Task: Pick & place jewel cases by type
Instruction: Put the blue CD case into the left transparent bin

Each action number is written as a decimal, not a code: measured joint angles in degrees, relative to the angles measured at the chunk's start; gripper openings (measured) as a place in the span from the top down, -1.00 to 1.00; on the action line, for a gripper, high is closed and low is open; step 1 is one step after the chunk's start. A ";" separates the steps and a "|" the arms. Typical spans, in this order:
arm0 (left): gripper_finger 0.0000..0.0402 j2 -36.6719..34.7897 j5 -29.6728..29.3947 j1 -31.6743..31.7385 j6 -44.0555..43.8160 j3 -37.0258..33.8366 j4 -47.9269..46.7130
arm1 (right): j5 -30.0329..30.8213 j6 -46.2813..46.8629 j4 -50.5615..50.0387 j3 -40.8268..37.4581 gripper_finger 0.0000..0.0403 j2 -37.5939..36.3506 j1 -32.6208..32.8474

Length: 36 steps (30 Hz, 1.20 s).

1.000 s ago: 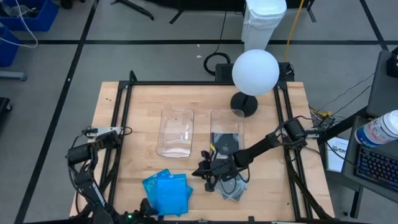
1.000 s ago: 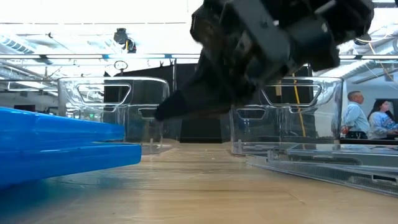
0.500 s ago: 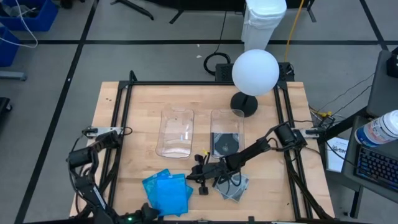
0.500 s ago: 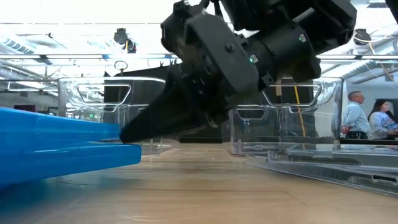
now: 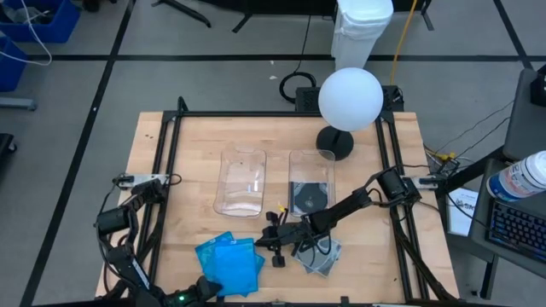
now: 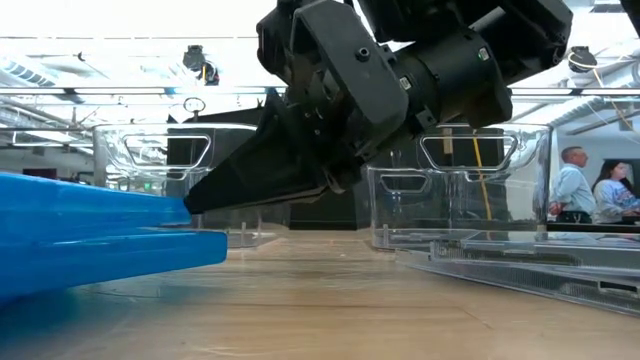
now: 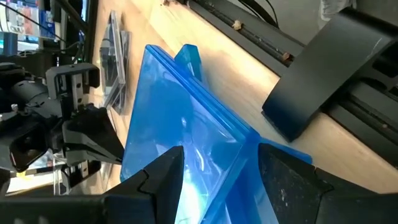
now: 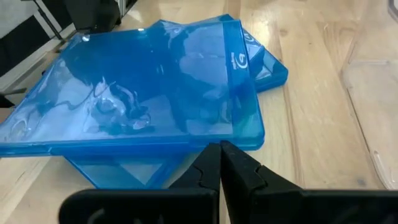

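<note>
The blue jewel cases (image 5: pixel 229 263) lie in a loose, fanned stack near the front edge of the wooden table (image 5: pixel 188 145), glossy translucent plastic with sharp square corners; the right wrist view shows the top case (image 8: pixel 140 102) lying askew over the ones beneath, its lid rippled with reflections and a small white logo near one edge. To the right of them, a smaller pile of clear jewel cases (image 5: pixel 317 254) sits on the pale, grained boards, partly covered by the right arm, so their number is hard to tell. The right gripper (image 5: pixel 266 243) reaches low across the table, its two dark, tapered fingers pressed together with nothing between them, the tips at the edge of the blue stack; in the low view they form a matte black wedge (image 6: pixel 215 190) just above the top blue case, and whether they touch it cannot be made out. Two clear plastic bins stand side by side behind: the left bin (image 5: pixel 241 182) looks bare, while the right bin (image 5: pixel 310 189) holds a dark case with a round disc. The left gripper (image 7: pixel 217 180) rests at the front left of the table, its fingers spread apart to either side of a corner of the blue stack, not visibly clamping it. A white globe lamp (image 5: pixel 350 98) on a black round base stands at the table's back.
</note>
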 joint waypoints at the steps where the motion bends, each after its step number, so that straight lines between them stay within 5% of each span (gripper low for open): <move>1: -0.04 0.00 0.12 0.17 -0.15 0.00 0.00 | -0.04 0.00 0.00 0.00 1.00 0.00 0.02; 12: 0.01 0.04 0.37 2.42 -2.65 -0.02 -0.09 | -3.08 1.13 1.83 -0.02 1.00 0.00 0.46; 24: 0.77 0.16 -1.34 1.57 -4.94 -0.11 -0.15 | -3.08 1.08 2.12 -0.04 1.00 0.00 0.48; 36: 0.74 0.22 -9.12 -1.02 -3.50 -0.15 0.22 | -2.80 1.06 3.24 -0.04 0.99 0.00 0.48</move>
